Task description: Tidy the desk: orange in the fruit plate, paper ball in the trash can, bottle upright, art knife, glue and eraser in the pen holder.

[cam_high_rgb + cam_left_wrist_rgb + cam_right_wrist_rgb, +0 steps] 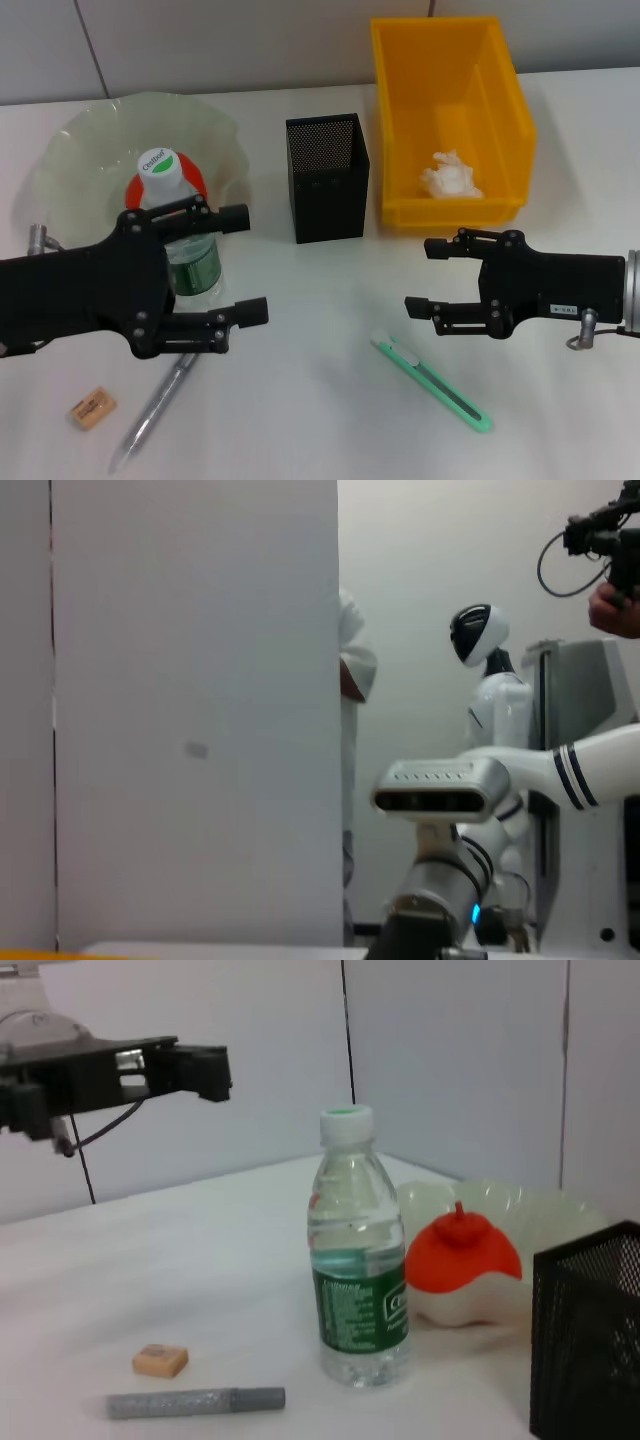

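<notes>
The left gripper, lower left of the head view, has its fingers spread apart in the air, clear of the upright clear plastic water bottle, touching nothing; that reads as an empty gripper on the move. The right gripper, fingers apart and empty, hovers lower right above the slim green art knife on the white tabletop. The orange sits in the wavy translucent fruit plate, the crumpled paper ball in the yellow bin. The eraser and silvery glue stick lie out, away from the black mesh pen holder.

We see a white worktop filling the frame, a pale panelled wall along its upper edge.
</notes>
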You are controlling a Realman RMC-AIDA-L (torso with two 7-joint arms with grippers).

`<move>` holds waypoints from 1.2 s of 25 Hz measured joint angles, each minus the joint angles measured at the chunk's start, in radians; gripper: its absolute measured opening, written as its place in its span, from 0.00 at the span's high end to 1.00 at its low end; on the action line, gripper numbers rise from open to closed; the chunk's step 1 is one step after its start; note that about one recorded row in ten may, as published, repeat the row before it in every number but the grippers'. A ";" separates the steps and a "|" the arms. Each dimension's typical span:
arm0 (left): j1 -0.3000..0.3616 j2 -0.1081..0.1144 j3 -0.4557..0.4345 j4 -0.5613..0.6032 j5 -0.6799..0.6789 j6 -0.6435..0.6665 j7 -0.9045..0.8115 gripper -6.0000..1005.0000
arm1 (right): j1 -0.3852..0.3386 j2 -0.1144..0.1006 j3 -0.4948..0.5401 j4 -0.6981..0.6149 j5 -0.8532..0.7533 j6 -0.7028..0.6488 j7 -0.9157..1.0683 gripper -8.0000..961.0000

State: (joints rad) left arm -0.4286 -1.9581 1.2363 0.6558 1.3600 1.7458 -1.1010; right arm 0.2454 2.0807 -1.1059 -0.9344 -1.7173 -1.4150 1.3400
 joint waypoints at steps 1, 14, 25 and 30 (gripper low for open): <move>-0.001 -0.002 -0.003 0.000 0.009 0.000 -0.003 0.14 | 0.000 0.000 0.000 0.000 0.000 0.000 0.000 0.18; -0.010 -0.024 -0.006 0.002 0.090 -0.006 -0.040 0.14 | 0.044 0.000 -0.010 -0.116 -0.204 0.004 0.243 0.18; -0.012 -0.034 -0.006 0.004 0.107 -0.008 -0.030 0.14 | 0.091 0.001 -0.027 -0.362 -0.432 -0.113 0.511 0.18; -0.018 -0.039 -0.005 0.004 0.116 -0.009 -0.029 0.14 | 0.138 0.002 -0.059 -0.452 -0.564 -0.181 0.632 0.18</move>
State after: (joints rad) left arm -0.4463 -1.9966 1.2318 0.6597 1.4763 1.7369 -1.1298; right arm 0.3835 2.0823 -1.1652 -1.3862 -2.2818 -1.5958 1.9716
